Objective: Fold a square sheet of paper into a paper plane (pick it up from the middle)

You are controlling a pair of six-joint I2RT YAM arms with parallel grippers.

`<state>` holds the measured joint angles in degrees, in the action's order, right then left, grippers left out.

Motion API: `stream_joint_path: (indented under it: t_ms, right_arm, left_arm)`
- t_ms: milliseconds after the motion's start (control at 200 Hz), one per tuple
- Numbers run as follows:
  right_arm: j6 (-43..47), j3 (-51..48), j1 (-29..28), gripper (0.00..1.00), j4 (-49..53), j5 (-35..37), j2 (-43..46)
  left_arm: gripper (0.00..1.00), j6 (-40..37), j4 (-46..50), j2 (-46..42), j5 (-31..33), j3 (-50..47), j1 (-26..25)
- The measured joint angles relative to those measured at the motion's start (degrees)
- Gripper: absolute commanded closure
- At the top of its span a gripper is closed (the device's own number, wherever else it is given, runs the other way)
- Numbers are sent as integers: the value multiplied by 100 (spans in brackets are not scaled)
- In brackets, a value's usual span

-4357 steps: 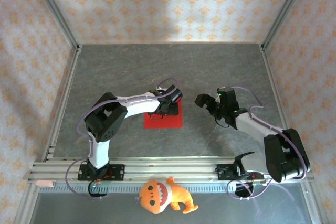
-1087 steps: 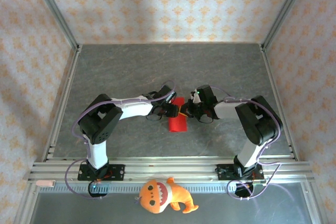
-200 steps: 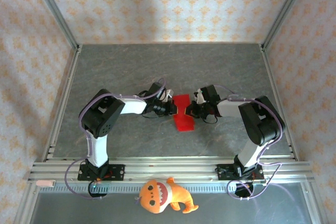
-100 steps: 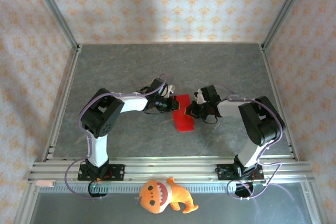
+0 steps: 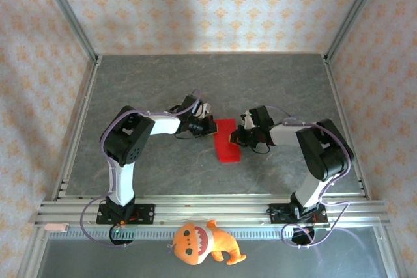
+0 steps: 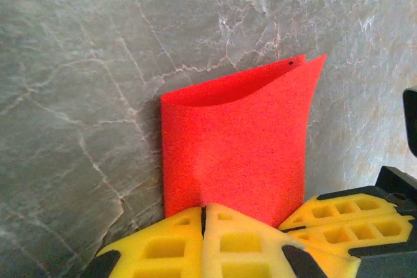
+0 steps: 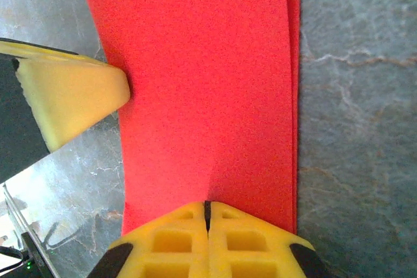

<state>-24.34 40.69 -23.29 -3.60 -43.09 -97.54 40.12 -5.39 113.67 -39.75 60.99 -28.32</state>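
The square sheet of paper [image 5: 227, 141] is bright red and lies on the grey table folded double into a narrow rectangle, not a pointed paper plane. Its two layers gape a little at the far edge in the left wrist view [image 6: 234, 141]. My left gripper [image 5: 208, 127] is shut, its tips [image 6: 204, 208] meeting the sheet's left edge. My right gripper [image 5: 238, 136] is shut too, tips [image 7: 207, 203] resting on top of the sheet [image 7: 202, 83], with a faint crease running out from them. A left finger [image 7: 71, 92] touches the sheet's side; right fingers [image 6: 348, 209] sit close by.
An orange plush toy [image 5: 202, 243] lies in front of the aluminium rail [image 5: 195, 209] at the near edge. Metal frame posts [image 5: 65, 11] and patterned walls close in the grey table [image 5: 143, 83] on three sides.
My left gripper was over the sheet and is now at its left edge. The sheet now lies folded double as a narrow rectangle. The right arm has moved in and down to the sheet.
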Motion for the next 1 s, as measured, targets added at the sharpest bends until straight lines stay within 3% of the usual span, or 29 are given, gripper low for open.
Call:
stream_joint_path:
  t_ms: [445,656,996]
  right_arm:
    - [20,0,9,100,-4,0,0]
    - [17,0,11,100,-4,0,0]
    - [17,0,11,100,-7,0,0]
  left_arm:
    - [97,278,-297,-428,468,-317,199]
    - [98,291,-774,-896,302,-470,214]
    - [98,28,-846,-76,-181,24,-155]
